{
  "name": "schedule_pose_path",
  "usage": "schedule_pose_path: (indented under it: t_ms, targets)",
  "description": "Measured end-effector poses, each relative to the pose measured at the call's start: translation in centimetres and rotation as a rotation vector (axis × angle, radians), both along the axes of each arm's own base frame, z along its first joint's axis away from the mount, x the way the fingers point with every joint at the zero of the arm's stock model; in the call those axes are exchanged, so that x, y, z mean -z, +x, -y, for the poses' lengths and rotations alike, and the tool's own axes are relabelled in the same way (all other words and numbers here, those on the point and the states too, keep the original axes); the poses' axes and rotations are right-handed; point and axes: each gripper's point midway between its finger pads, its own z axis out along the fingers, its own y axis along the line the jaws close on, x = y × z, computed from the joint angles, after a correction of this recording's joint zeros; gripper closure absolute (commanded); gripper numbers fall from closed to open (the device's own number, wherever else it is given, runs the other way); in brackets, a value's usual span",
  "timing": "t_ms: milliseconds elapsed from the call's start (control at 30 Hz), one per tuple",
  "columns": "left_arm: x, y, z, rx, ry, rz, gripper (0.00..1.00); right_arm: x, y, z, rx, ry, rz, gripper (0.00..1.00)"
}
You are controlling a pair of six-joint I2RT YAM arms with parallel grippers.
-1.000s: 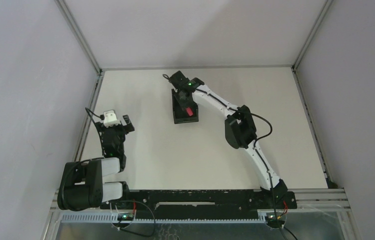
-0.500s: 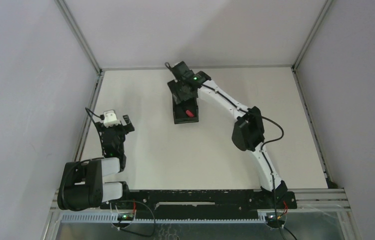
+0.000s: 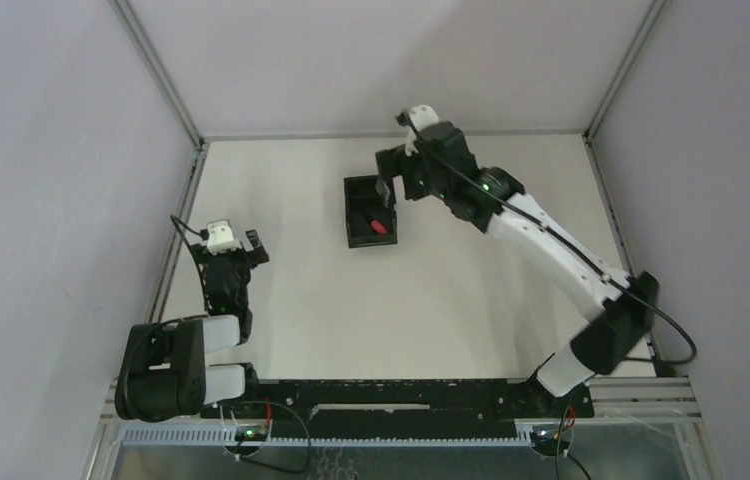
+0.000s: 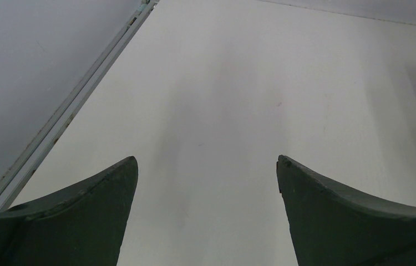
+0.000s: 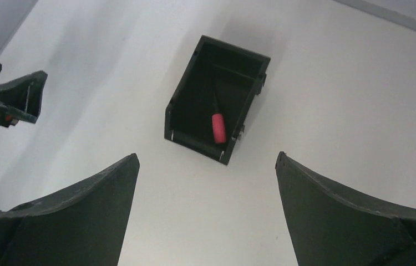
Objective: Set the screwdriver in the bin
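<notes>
So: the white table (image 3: 451,300) is spread under everything, its near edge hidden behind the arm bases. The right arm (image 3: 551,245) is stretched toward the far middle, and the left arm (image 3: 186,360) is folded up at the near left. The right gripper (image 5: 206,157) is held up by the bin's far right corner, jaws spread wide with nothing gripped. Only the fingertips are caught in its wrist view. Same for the left gripper (image 4: 207,160): jaws wide, bare table below. The black bin (image 5: 186,97) is sat at the far middle. The screwdriver (image 5: 218,128) is lying inside it, toward the near right. The red handle is easily spotted, but the thin shaft can barely be made out against the black.
</notes>
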Motion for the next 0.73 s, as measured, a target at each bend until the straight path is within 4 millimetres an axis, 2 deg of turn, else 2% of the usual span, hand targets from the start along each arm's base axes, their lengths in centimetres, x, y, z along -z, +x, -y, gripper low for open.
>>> schedule_pose_path:
  t_ms: [133,267,400,567,733]
  targets:
    - [0.0,0.0,0.0,0.0,0.0,0.0,0.0,1.4,-2.7,3.2,0.028,0.058,-0.004,0.0]
    - [0.0,0.0,0.0,0.0,0.0,0.0,0.0,4.7,-4.6,7.3,0.11,0.069,-0.054,0.0]
    - [0.0,0.0,0.0,0.0,0.0,0.0,0.0,9.0,-6.0,10.8,0.212,0.05,-0.105,0.0]
    - [0.0,0.0,0.0,0.0,0.0,0.0,0.0,14.5,-8.1,13.7,0.297,0.048,-0.183,0.0]
    - [0.0,0.0,0.0,0.0,0.0,0.0,0.0,18.7,-9.7,15.3,0.357,0.045,-0.248,0.0]
